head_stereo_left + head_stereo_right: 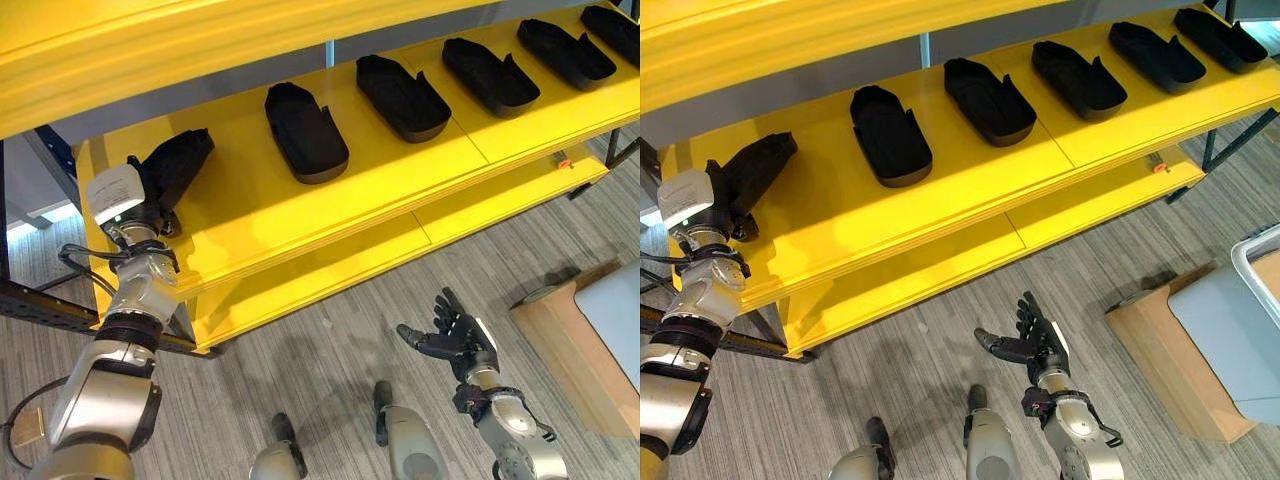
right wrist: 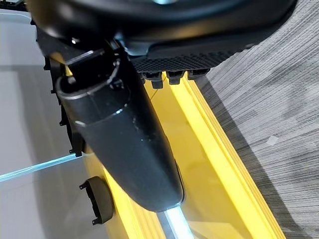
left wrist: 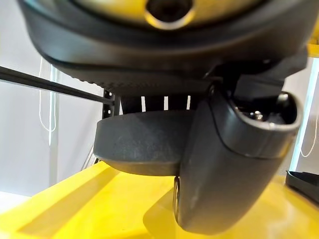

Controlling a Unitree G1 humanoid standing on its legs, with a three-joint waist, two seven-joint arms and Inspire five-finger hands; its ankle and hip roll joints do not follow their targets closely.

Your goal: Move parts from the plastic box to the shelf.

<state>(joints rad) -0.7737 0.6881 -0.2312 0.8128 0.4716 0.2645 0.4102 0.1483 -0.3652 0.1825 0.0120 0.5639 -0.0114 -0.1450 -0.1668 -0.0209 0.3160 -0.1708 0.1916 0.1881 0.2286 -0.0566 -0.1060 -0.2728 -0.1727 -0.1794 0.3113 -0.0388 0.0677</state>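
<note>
Yellow shelf [image 1: 300, 215], left hand [image 1: 150, 205] gripping black part [image 1: 180, 160]

Black parts on a bright yellow shelf, grey streaked floor below.

The shelf [image 1: 300, 215] is a plain, saturated yellow on every board, its frame dark metal. The parts [image 1: 305, 132] lying in a row on it are matt black all over, as is the part [image 1: 178, 160] at the left end, held by the left hand [image 1: 150, 205], which is dark with a white block at its wrist. The right hand [image 1: 455, 340], well above the floor, is black too, with a pale strip along one edge. The floor [image 1: 330, 350] is grey carpet with fine lighter and darker streaks. At the right stands a tan wooden box [image 1: 570, 360] with a pale grey-blue top.
</note>
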